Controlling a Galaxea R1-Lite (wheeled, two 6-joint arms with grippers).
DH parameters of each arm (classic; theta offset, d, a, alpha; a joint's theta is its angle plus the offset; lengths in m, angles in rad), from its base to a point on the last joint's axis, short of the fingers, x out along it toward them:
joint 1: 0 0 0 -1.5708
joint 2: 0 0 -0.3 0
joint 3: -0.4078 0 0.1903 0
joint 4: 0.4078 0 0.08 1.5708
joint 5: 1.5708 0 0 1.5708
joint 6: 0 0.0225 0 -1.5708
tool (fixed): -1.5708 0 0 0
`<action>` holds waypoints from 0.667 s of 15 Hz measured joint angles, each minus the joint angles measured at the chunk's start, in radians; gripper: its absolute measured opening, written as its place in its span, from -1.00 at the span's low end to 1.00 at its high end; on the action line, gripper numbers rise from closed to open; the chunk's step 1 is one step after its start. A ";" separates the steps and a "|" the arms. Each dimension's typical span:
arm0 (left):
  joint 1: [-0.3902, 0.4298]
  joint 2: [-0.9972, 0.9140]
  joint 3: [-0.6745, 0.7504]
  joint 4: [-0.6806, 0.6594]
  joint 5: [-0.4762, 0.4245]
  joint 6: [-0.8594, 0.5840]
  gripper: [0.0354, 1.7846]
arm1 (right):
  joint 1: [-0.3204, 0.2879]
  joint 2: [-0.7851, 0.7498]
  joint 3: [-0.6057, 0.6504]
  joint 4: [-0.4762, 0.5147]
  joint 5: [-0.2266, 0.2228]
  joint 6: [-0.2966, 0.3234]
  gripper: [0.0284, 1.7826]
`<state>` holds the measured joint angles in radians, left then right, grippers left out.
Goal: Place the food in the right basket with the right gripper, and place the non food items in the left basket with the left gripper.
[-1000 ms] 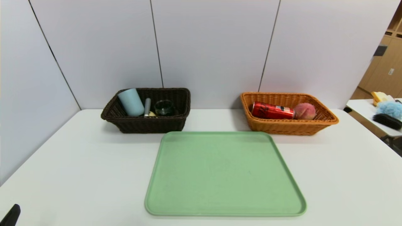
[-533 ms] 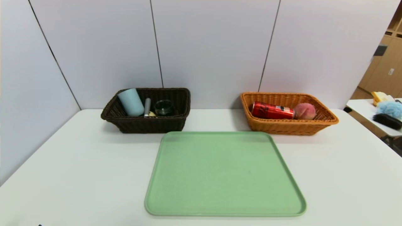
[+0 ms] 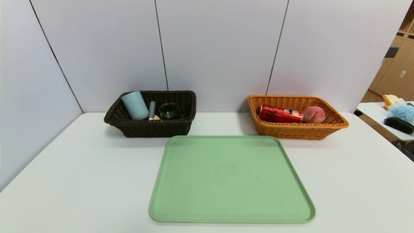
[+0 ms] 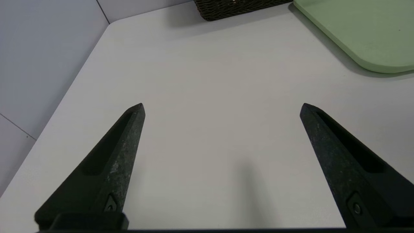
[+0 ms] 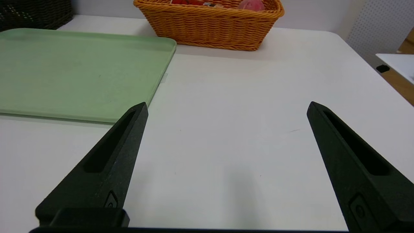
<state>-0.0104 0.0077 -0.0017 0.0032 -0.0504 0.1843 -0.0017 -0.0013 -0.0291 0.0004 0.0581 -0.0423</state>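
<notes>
The dark brown left basket (image 3: pixel 152 127) holds a light blue cup (image 3: pixel 135 105), a grey stick-like item (image 3: pixel 151 110) and a dark glass jar (image 3: pixel 168 111). The orange right basket (image 3: pixel 296 131) holds a red can (image 3: pixel 280 114) and a pink peach (image 3: pixel 313 114). The green tray (image 3: pixel 231 178) between them is bare. My left gripper (image 4: pixel 222 108) is open and empty over the white table near its left front corner. My right gripper (image 5: pixel 227 106) is open and empty over the table to the right of the tray. Neither gripper shows in the head view.
A white table (image 3: pixel 64 174) carries everything, with grey wall panels behind it. A side table (image 3: pixel 385 119) at the far right holds a yellow object, a blue fluffy item (image 3: pixel 401 112) and a black brush (image 3: pixel 398 124).
A dark tip of my left gripper at the bottom left corner of the head view has drawn back out of sight. Nothing else has moved.
</notes>
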 joint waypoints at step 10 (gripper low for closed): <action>0.000 -0.008 0.002 0.003 0.018 -0.053 0.89 | 0.000 0.000 0.009 0.024 -0.027 -0.079 0.90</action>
<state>-0.0109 0.0000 0.0000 0.0062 -0.0321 0.1313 -0.0017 -0.0013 -0.0202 0.0240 0.0311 -0.1215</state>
